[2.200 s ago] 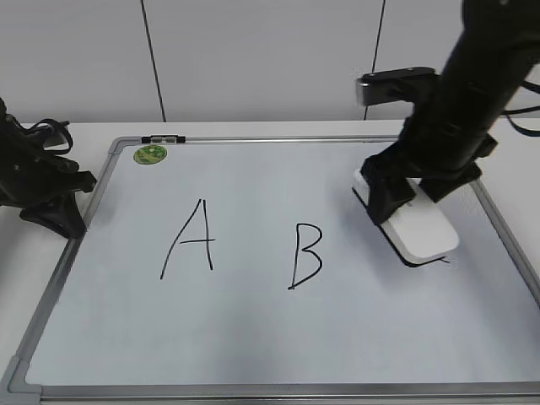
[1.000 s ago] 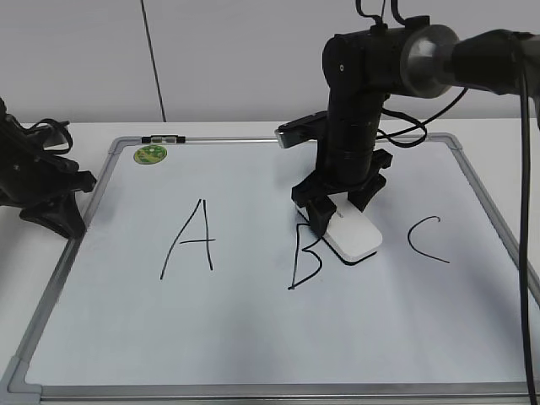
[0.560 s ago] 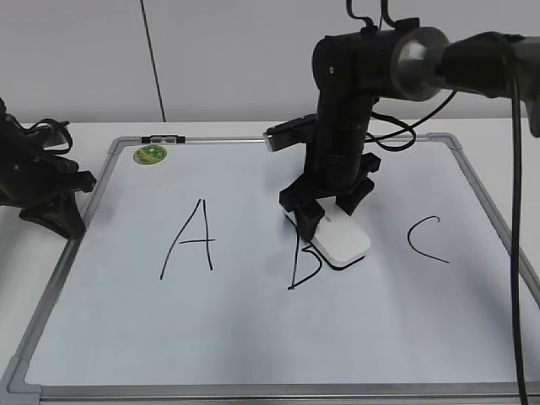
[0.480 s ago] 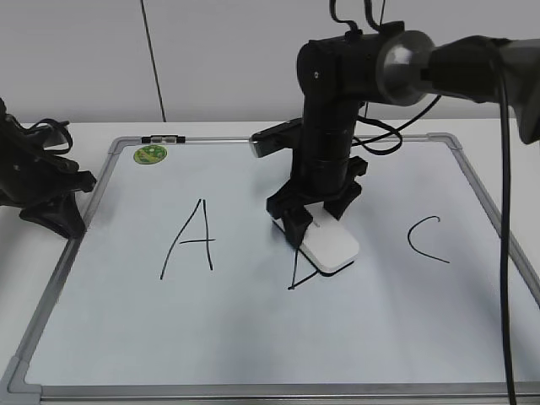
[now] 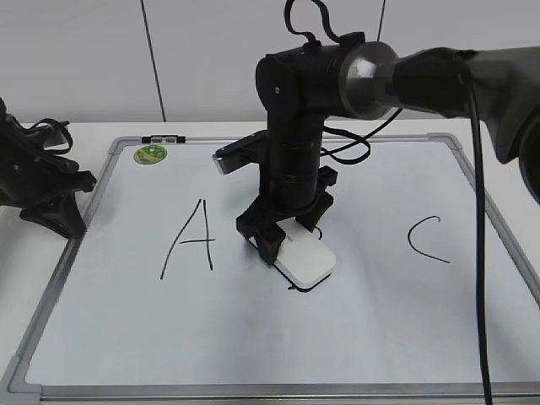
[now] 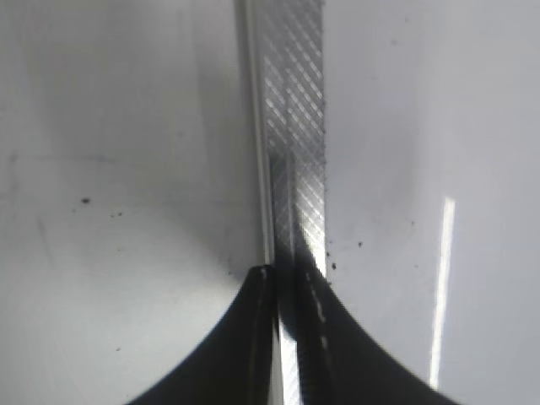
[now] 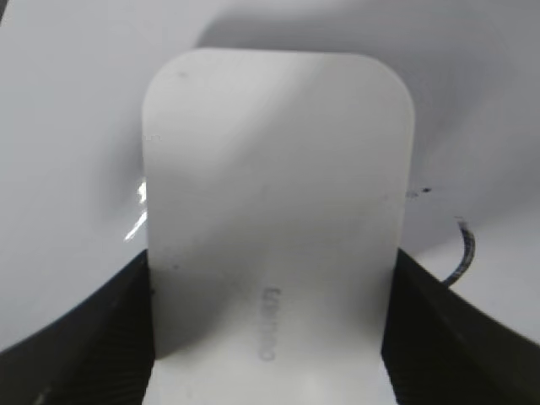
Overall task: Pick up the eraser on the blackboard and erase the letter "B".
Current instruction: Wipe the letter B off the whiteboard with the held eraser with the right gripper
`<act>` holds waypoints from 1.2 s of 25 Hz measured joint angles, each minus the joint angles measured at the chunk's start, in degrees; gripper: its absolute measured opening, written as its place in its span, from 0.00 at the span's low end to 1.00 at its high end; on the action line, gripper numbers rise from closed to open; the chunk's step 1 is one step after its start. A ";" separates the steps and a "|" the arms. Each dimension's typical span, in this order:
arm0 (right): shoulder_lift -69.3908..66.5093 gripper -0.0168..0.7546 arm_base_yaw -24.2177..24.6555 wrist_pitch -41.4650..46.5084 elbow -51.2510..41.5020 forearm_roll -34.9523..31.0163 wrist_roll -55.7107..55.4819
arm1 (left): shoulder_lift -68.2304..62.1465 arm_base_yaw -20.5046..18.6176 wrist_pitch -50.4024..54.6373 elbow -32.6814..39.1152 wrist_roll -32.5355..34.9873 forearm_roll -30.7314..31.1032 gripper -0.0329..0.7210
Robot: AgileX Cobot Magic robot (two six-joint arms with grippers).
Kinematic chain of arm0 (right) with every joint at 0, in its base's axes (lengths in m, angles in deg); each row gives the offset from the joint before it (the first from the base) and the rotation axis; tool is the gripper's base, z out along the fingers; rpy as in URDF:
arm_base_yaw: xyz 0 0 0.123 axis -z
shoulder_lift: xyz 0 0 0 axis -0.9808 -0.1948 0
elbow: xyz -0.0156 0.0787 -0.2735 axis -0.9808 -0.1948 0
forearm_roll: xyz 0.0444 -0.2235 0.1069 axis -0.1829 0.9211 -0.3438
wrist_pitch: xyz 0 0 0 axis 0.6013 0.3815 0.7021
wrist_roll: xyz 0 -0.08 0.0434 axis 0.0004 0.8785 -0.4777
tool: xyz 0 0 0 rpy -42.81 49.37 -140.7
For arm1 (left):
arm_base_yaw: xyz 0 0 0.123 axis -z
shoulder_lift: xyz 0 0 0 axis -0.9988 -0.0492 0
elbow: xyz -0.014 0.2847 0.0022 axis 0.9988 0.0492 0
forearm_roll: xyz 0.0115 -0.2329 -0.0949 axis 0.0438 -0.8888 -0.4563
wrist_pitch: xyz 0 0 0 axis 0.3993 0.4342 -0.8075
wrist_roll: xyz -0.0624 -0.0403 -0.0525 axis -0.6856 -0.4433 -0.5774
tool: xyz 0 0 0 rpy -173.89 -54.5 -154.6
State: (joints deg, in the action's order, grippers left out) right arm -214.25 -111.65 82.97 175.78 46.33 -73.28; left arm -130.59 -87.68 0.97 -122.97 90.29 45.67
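The eraser (image 5: pixel 305 261), a white rounded block, lies flat on the blackboard (image 5: pixel 253 337) where the letter "B" was written. My right gripper (image 5: pixel 285 243) is shut on it, one finger on each long side. In the right wrist view the eraser (image 7: pixel 274 186) fills the space between the jaws (image 7: pixel 272 283). Of the letter "B" only a short black stroke (image 5: pixel 293 288) shows at the eraser's lower edge; a stroke (image 7: pixel 466 249) also shows in the right wrist view. My left gripper (image 5: pixel 52 213) rests shut at the board's left frame (image 6: pixel 295 126).
A black "A" (image 5: pixel 192 240) is left of the eraser and a black "C" (image 5: pixel 426 240) is to its right. A round green magnet (image 5: pixel 150 154) and a small black clip (image 5: pixel 163 138) sit at the board's far left corner.
My right gripper has carried the eraser from the board's right side leftward across the "B". The letter's strokes have mostly gone from view. The left arm has not moved.
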 joint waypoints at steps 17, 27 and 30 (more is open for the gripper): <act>0.00 0.72 4.97 -0.12 0.00 3.27 -1.44 | 0.00 0.00 0.00 0.00 0.00 -0.13 0.09; 0.00 0.72 10.14 -0.77 0.08 3.27 -1.58 | 0.00 0.00 0.00 0.00 0.00 -0.18 0.09; 0.00 0.72 10.70 -0.82 0.12 3.36 -1.62 | 0.00 0.00 -0.10 0.00 0.00 -0.27 0.09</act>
State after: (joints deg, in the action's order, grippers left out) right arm -214.25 -100.96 82.15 175.90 49.70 -74.90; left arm -130.59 -87.68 0.87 -122.97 90.29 45.40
